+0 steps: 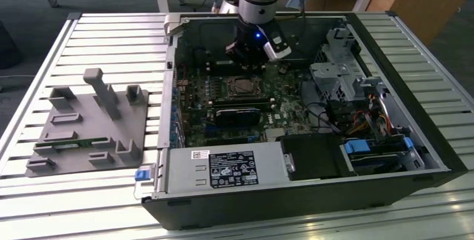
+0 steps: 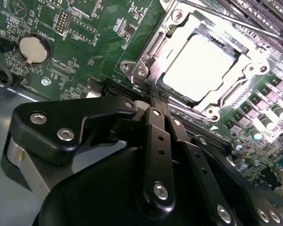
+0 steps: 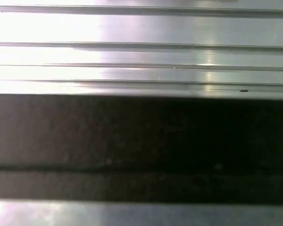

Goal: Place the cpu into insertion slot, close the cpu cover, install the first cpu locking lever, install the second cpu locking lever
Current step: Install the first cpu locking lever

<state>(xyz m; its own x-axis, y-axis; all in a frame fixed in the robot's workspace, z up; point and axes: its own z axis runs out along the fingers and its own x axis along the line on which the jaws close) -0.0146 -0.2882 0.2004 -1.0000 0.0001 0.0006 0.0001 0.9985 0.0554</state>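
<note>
Black gripper (image 2: 156,101), seen in the second wrist view: its slim fingers run together to a point at the corner of the socket, no gap visible between the tips, nothing seen held between them. The tips sit at or just beside the screw-headed corner of the thin silver metal cpu cover (image 2: 146,52); contact cannot be confirmed.

The cpu cover lies flat over the square insertion slot (image 2: 212,101). Through its square window the flat square cpu (image 2: 198,66) shows, seated in the slot, its metal top glaring bright under the light. A thin silver wire lever (image 2: 236,21) runs along the far edge of the socket.

Around the socket: green motherboard (image 2: 85,37) with white component lettering, too small to read. A round silver coin battery (image 2: 32,48) sits in a black holder, well apart from the socket.

Exterior view: the grey robot arm (image 1: 261,1) reaches down into the open black computer case (image 1: 296,195), the gripper (image 1: 248,65) just above the socket (image 1: 243,86). A long black card (image 1: 238,112) lies just beside the socket. The silver power supply box (image 1: 222,168) carries a black label with white marks, illegible. A grey moulded fixture tray (image 1: 89,123) rests on the slatted metal surface (image 1: 81,40), at the exterior view's left of the case.

The first wrist view shows bright metal slats (image 3: 141,56) and a dark band (image 3: 141,141).
</note>
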